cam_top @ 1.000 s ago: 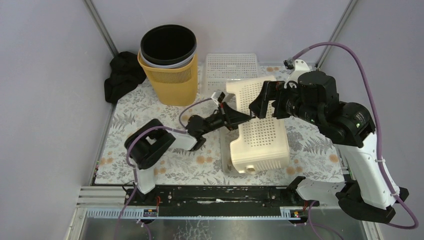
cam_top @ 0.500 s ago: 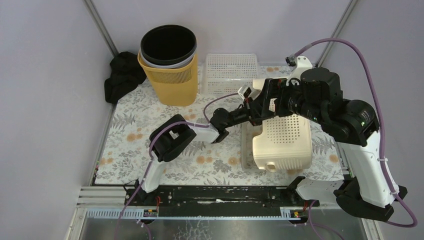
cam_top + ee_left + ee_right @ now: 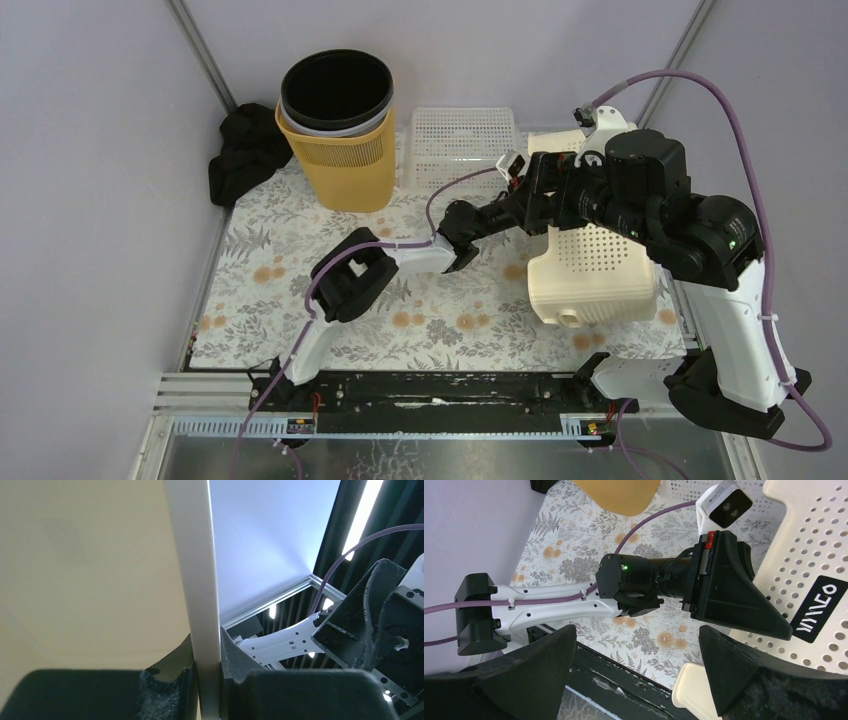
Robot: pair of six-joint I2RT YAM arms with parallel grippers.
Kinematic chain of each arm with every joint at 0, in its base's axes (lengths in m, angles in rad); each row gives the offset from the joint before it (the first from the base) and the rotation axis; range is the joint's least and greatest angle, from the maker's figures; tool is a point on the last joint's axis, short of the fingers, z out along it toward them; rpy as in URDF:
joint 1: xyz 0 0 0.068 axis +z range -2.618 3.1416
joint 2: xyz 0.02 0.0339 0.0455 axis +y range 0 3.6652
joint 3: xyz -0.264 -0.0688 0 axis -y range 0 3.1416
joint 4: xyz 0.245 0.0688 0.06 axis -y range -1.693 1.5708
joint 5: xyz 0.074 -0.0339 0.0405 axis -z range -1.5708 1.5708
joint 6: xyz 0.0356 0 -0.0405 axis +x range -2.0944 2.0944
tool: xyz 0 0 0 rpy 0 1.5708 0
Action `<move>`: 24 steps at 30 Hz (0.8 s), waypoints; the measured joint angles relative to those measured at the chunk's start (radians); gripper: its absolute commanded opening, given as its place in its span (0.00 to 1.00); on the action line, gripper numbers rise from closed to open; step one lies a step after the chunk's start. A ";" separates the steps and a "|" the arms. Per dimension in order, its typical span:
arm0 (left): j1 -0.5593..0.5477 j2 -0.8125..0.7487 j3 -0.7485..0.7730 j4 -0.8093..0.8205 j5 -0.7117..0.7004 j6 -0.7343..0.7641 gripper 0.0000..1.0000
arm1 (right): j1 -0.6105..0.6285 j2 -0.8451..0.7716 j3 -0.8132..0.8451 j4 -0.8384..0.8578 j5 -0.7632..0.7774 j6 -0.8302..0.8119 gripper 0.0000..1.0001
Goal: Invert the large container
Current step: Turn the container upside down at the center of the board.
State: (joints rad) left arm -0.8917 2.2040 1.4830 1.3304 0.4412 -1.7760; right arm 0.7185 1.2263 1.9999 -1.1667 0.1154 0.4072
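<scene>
The large container is a cream perforated plastic bin, tipped at the right side of the table with a perforated wall facing up. My left gripper reaches far right and is shut on its rim. In the left wrist view the pale rim runs straight between the two pads, with the left gripper clamped on it. My right gripper hangs open above the table, holding nothing, and the container lies to its right. The left gripper shows there pressed to the container's edge.
A yellow basket with a black bin inside it stands at the back left. A small white mesh basket sits behind the arms. A black cloth lies in the far left corner. The table's black front rail runs along the near edge.
The container has swung to the right and tipped further over. My left arm has stretched right with the rim still held. The right arm has barely moved, jaws staying wide.
</scene>
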 measured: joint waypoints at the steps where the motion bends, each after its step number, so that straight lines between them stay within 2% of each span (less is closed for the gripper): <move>1: -0.001 0.000 0.004 0.002 -0.003 -0.001 0.06 | 0.000 -0.001 0.000 0.000 0.000 0.000 1.00; 6: 0.000 0.000 -0.029 0.048 -0.040 -0.031 0.05 | 0.000 -0.002 0.000 -0.003 -0.001 0.000 0.99; 12: 0.009 -0.009 -0.241 0.153 -0.109 -0.045 0.05 | 0.000 -0.002 0.000 -0.003 -0.002 0.000 1.00; 18: 0.062 -0.117 -0.447 0.215 -0.127 -0.044 0.05 | 0.000 -0.005 -0.005 -0.002 -0.002 0.000 1.00; 21: 0.080 -0.159 -0.533 0.229 -0.127 -0.036 0.07 | 0.000 -0.014 -0.022 0.000 -0.003 0.000 0.99; 24: 0.092 -0.193 -0.599 0.232 -0.112 -0.032 0.15 | 0.000 -0.024 -0.051 0.006 -0.004 0.000 0.99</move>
State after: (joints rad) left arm -0.7994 2.0109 0.8837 1.5627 0.3294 -1.8084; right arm 0.7185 1.2022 1.9491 -1.1603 0.1116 0.4076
